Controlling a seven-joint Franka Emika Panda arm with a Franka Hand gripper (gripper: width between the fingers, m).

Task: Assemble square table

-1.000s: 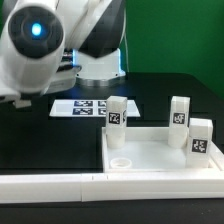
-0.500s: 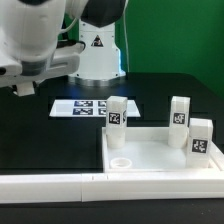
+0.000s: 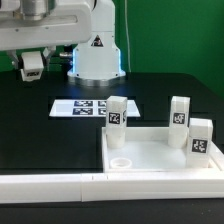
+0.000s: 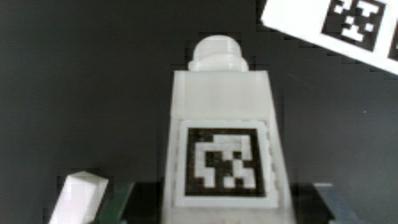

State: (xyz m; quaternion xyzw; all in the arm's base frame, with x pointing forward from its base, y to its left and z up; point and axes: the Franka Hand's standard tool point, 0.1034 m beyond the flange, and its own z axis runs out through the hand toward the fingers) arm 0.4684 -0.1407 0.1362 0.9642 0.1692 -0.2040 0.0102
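The square table top [image 3: 160, 158] lies at the exterior view's right, a white tray with a raised rim. Three white tagged legs stand upright at its corners: one [image 3: 117, 112], another [image 3: 180, 112] and a third [image 3: 201, 137]. The near left corner socket [image 3: 121, 160] is bare. My gripper [image 3: 32, 68] hangs high at the exterior view's left, over the black table. It is shut on a fourth leg [image 4: 222, 120], whose peg end points away from the wrist and whose tag [image 4: 226, 155] faces the wrist camera. A finger [image 4: 80, 198] shows on each side of it.
The marker board [image 3: 85, 107] lies flat behind the table top, and its corner [image 4: 347, 25] shows in the wrist view. A long white bar-shaped wall [image 3: 50, 186] runs along the front edge. The robot base [image 3: 97, 55] stands at the back.
The arm has swung up and back in the exterior view. Its large links have left the left foreground, and the gripper with the leg has come into sight at the upper left.
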